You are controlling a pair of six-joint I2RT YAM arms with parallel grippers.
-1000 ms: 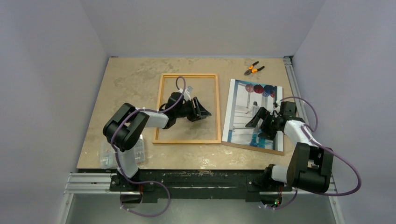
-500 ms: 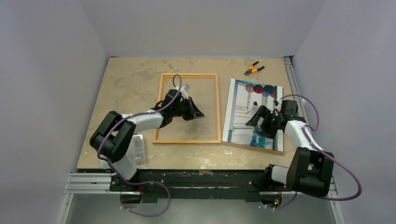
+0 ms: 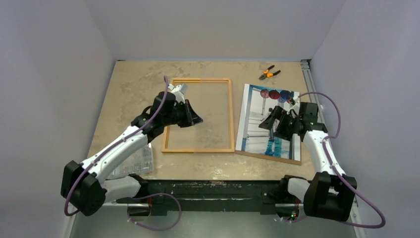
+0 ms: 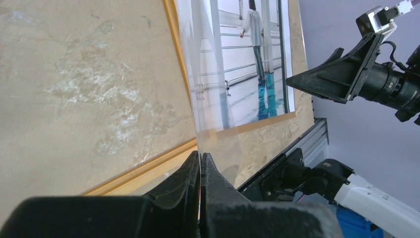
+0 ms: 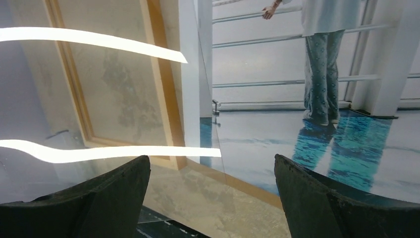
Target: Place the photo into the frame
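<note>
L gripper [image 4: 199, 157] clenched on the edge of a clear sheet [image 5: 109, 99], holding it tilted above the frame [image 3: 232, 114], which lies flat mid-table. R gripper [image 3: 271, 125] fingers spread wide, nothing btwn them, hovering over the photo [image 3: 255, 131]. Photo lies face up on a brown board [image 3: 270, 156] just right of the frame, not in it. At far edge: pliers [image 3: 269, 73]

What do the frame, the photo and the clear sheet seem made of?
Frame: probably wood, smooth orange finish, thin straight rails. Photo: thin printed paper, lying flat; gloss unclear. Clear sheet: transparent glass or acrylic, see-through with bright glare streaks.
</note>
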